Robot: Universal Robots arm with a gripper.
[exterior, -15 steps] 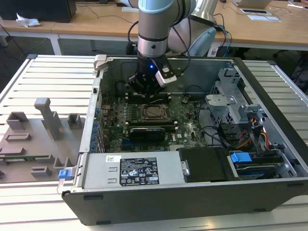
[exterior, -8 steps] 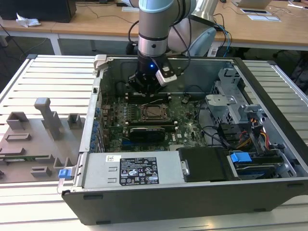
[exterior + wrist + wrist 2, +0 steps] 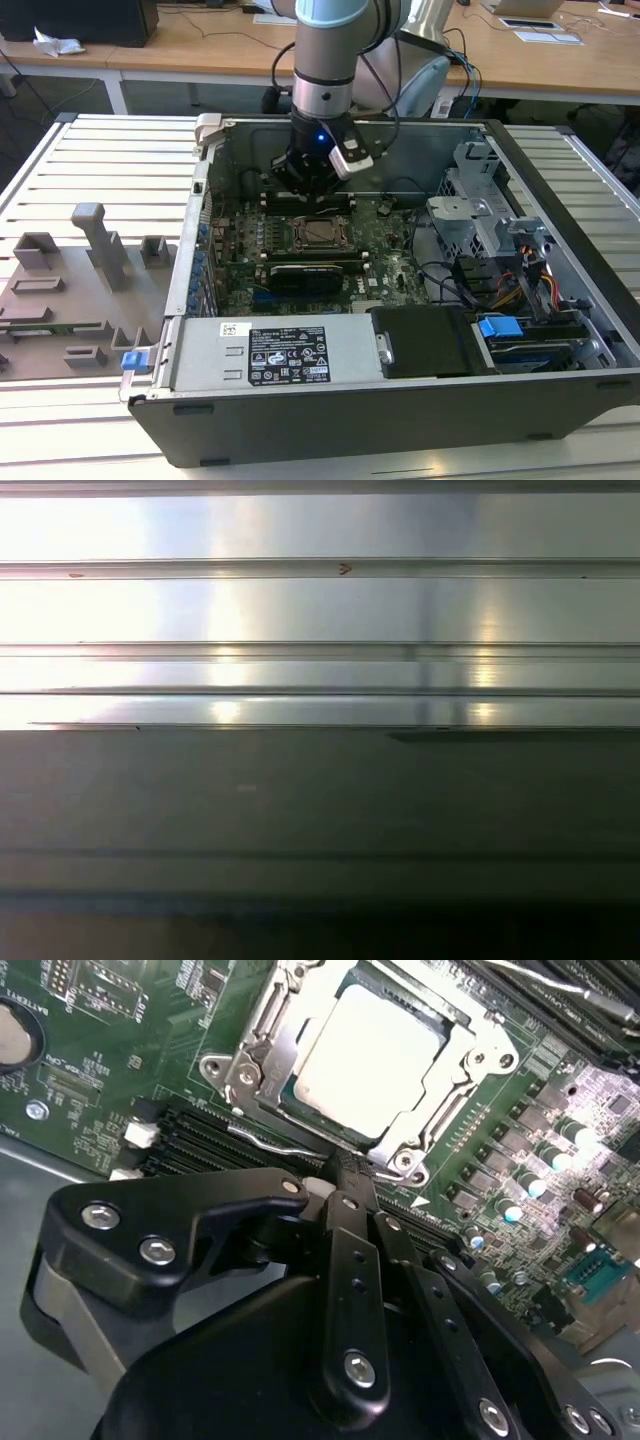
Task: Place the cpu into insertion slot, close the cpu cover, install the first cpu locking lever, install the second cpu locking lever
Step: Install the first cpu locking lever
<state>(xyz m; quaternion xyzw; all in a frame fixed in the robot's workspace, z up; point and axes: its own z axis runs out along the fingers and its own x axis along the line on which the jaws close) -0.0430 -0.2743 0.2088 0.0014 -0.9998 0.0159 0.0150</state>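
Your gripper (image 3: 335, 1192) hangs over the motherboard (image 3: 395, 245), fingers pinched together on nothing you can see. The cpu (image 3: 372, 1055) sits in its socket, cpu cover (image 3: 455, 1070) down around it, just beyond the fingertips toward the case's near side.

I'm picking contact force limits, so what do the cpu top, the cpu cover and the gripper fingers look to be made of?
The cpu: pale, matte metal top, evenly lit with a soft sheen. The cpu cover: thin bright stamped metal, probably steel, with sharp glints. The gripper fingers: black, smooth, semi-gloss, with silver screw heads; coated metal or hard plastic, I cannot tell which.
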